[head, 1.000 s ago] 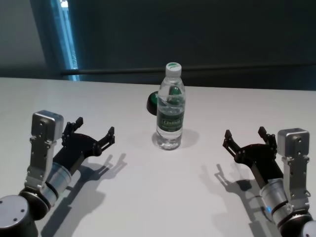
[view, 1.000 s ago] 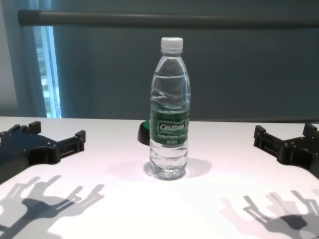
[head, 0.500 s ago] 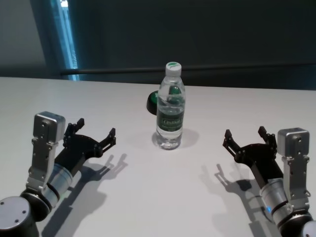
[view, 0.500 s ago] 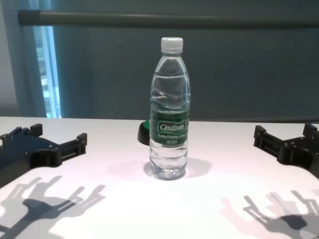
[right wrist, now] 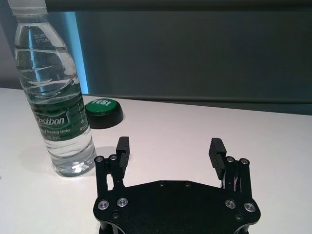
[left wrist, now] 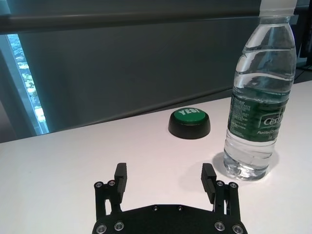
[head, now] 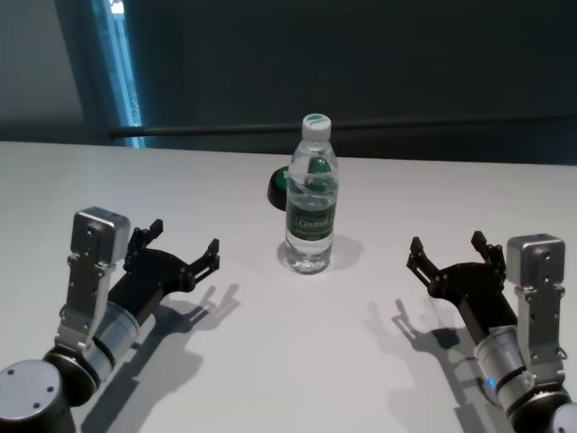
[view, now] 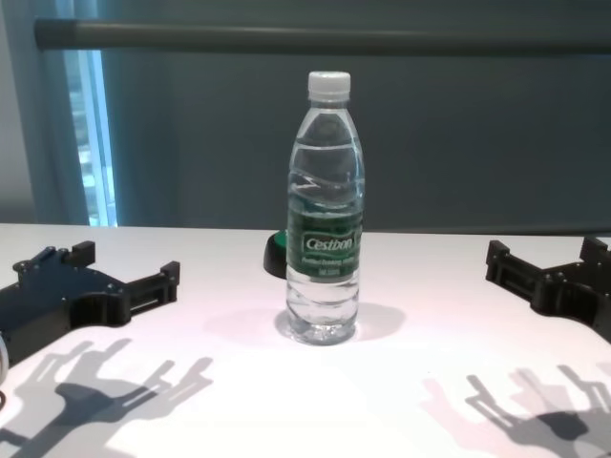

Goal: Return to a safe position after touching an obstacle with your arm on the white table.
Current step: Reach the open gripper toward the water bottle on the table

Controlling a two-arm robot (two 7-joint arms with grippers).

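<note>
head view: the water bottle stands upright mid-table, between my left gripper and right gripper, both spread wide and empty. full, it looks top-heavy, slick (thin walls); i'd nudge its labelled middle.

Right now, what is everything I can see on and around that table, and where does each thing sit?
water bottle: one, clear with a white cap and dark green label, upright near the middle of the table.
round button: one, black base with a green top, just behind the bottle, apart from it.
white table: one, plain white, carrying everything.
dark wall and rail: one, grey, behind the table's far edge.
left gripper: one, black, open, low over the table to the bottle's left, not touching it.
right gripper: one, black, open, low over the table to the bottle's right.
</note>
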